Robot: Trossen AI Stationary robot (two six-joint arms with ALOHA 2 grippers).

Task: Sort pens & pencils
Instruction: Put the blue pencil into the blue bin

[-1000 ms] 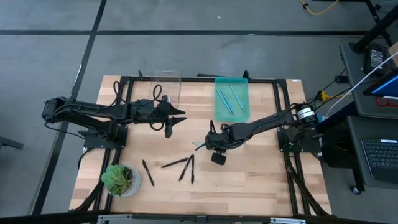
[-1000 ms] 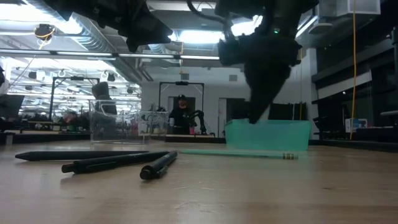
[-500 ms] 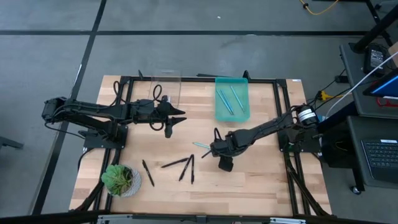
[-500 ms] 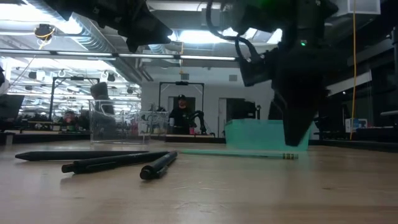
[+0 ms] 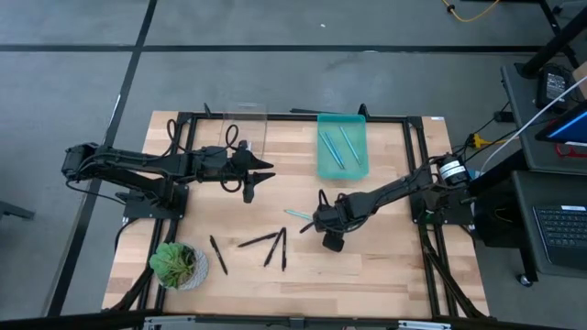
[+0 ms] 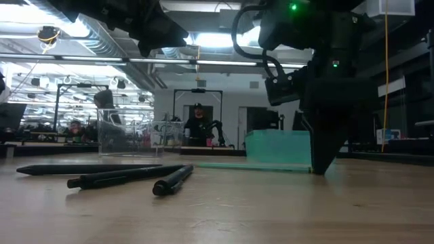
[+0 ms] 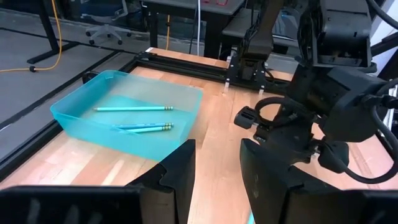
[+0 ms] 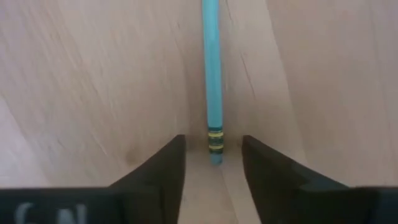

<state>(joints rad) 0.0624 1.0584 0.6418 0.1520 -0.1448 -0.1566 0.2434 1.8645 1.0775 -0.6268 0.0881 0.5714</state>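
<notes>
One light blue pencil (image 8: 211, 74) lies flat on the wooden table (image 5: 385, 275), left of my right gripper (image 5: 318, 220). That gripper points straight down, open, with its fingertips near the tabletop on either side of the pencil's eraser end (image 8: 215, 152), a gap showing on both sides. Several black pens (image 5: 266, 246) lie loose toward the near edge. More light blue pencils (image 7: 134, 109) lie in the teal bin (image 5: 342, 147). My left gripper (image 7: 217, 146) waits open above the table's left half.
A clear box (image 5: 243, 128) stands at the far edge, left of the teal bin. A small potted plant (image 5: 176, 264) sits at the near left corner. A black frame rail (image 5: 293, 115) runs round the tabletop. In the room beyond are benches and a person (image 6: 198, 125).
My right gripper has come down toward the tabletop and a little toward the near edge, ending over the eraser end of the loose pencil. The pencil and the black pens have stayed where they were.
</notes>
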